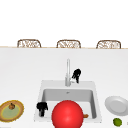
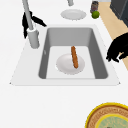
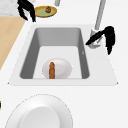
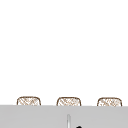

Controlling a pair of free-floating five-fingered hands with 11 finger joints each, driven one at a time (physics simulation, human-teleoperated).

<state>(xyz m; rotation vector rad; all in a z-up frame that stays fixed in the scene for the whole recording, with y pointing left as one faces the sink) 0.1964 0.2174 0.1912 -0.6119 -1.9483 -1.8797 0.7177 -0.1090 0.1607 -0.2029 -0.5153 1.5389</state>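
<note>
3 woven chair backs (image 4: 28, 101) line the counter's (image 4: 37, 117) far edge, the faucet's (image 4: 68, 120) top apparently below.

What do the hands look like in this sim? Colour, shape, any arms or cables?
Both the left hand and the right hand are plain matte black, human-shaped, with slim fingers and a thumb. No arm, wrist mount, sleeve, cable or marking shows on either; each ends at the wrist and floats free. The surface looks uniform, with no visible texture or colour accents.
</note>
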